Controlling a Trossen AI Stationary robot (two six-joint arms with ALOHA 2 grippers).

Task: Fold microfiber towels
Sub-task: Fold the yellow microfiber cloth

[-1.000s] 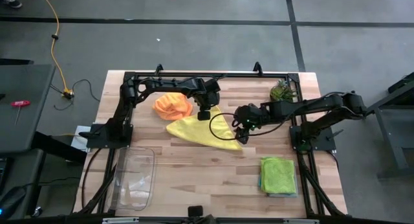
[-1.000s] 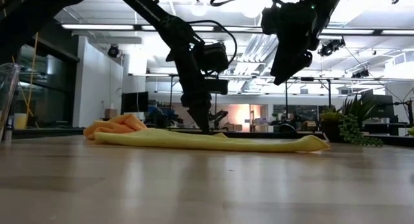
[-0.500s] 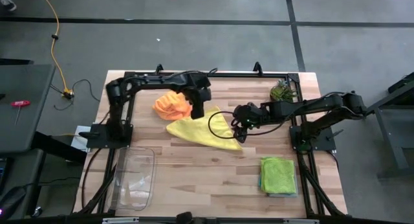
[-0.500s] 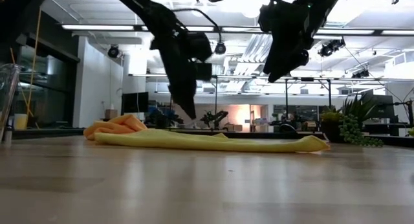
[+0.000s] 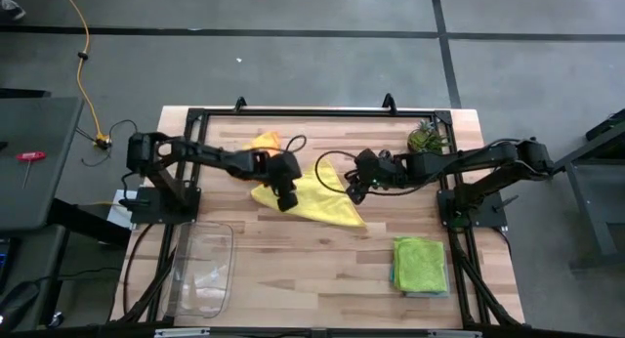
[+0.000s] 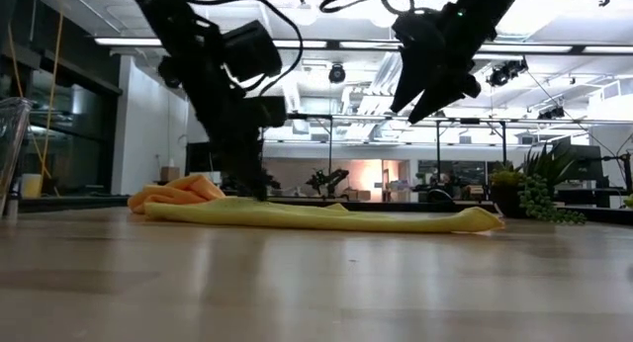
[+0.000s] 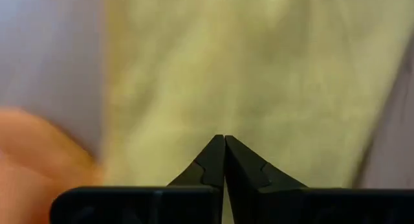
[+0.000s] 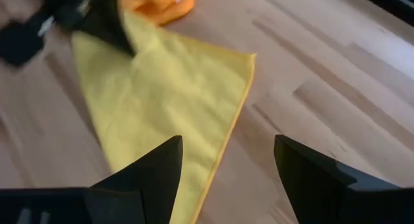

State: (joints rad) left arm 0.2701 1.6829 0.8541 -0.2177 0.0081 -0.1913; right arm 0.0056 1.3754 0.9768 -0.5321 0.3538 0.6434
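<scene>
A yellow towel (image 5: 317, 196) lies flat on the table's middle, roughly a triangle, also seen as yellow towel (image 8: 168, 101). An orange towel (image 6: 178, 194) lies bunched at its far left, mostly hidden under my left arm in the high view. My left gripper (image 5: 286, 198) is shut, low over the yellow towel's left part (image 7: 259, 75). My right gripper (image 5: 352, 189) hangs open, well above the towel's right part (image 6: 425, 85). My left gripper's shut fingertips (image 6: 252, 192) point steeply down at the yellow towel's left part. I cannot tell whether they touch the cloth.
A lime green towel (image 5: 421, 264) lies folded on a teal one at the near right. A small plant (image 5: 425, 138) stands at the far right corner. A clear plastic tray (image 5: 202, 270) sits at the near left. Bare wood lies along the near edge.
My left gripper has risen off the yellow towel's far edge, swung toward the table's left and near side, and come down low over the towel's left part, still shut. My right gripper has rolled a little in place. The towels lie as before.
</scene>
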